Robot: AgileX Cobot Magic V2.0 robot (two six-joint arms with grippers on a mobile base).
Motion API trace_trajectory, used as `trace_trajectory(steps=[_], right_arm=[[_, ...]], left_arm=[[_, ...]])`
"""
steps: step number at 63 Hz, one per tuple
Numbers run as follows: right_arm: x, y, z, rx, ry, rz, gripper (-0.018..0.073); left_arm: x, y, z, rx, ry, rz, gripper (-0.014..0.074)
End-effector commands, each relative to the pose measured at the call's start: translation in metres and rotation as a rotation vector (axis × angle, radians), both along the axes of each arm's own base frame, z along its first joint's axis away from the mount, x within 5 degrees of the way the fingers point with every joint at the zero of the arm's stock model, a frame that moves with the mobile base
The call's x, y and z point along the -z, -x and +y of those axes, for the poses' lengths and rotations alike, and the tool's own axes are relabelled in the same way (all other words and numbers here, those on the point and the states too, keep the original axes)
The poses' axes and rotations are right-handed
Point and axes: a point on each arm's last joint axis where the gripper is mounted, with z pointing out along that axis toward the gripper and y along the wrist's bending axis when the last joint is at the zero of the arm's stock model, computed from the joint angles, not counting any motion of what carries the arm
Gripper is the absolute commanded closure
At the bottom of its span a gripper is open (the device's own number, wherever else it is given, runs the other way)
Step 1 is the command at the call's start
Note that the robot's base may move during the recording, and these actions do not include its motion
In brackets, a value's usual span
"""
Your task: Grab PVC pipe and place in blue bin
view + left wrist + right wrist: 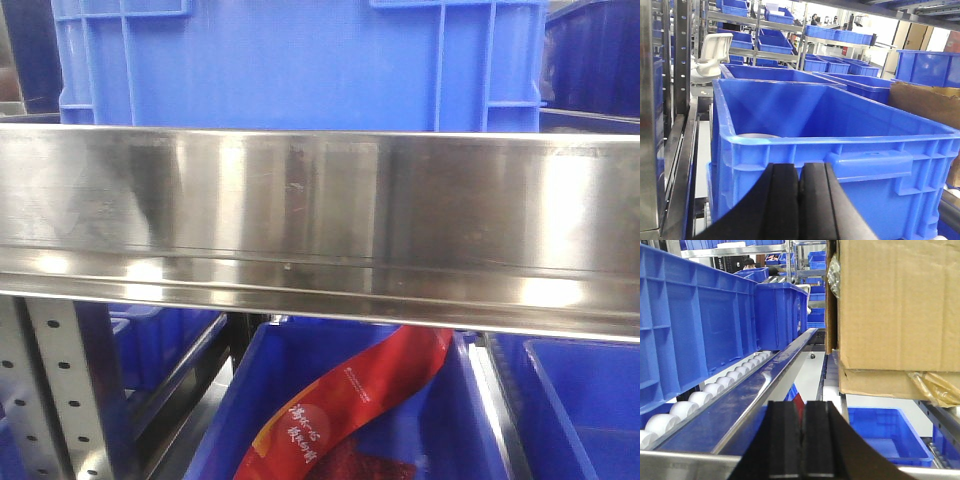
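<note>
Fingers of the left end effector (800, 200) and right end effector (802, 440) are pressed together, empty, before the blue bin (840, 145).

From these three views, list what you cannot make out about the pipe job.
- PVC pipe: not surely seen. A pale curved sliver inside the blue bin in the left wrist view is mostly hidden by the near wall.
- Front view: the steel rail blocks the middle; both arms are out of frame.
- Left pincer and right pincer: shut, with nothing visible between.
</note>
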Motion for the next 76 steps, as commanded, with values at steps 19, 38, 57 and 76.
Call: trace_trajectory(steps=[19,38,57,76], right_arm=[[-0.003,0.001,0.000,0.005,0.006,-0.033,0.0728],[-0.003,0.001,0.000,0.005,0.006,-0.033,0.0728],[-0.003,0.001,0.000,0.005,0.006,-0.033,0.0728],[-0.003,0.001,0.000,0.005,0.006,-0.033,0.0728]], left_arm=[[-0.002,0.001,0.001,-0.005,0.018,-0.017,0.0708],[-0.002,0.001,0.001,-0.005,0.018,-0.017,0.0708],[0.033,0.010,0.010,-0.042,0.001,0.014,0.0708],[0.102,0.041,0.045,-0.271,-0.046,0.004,0.0708]])
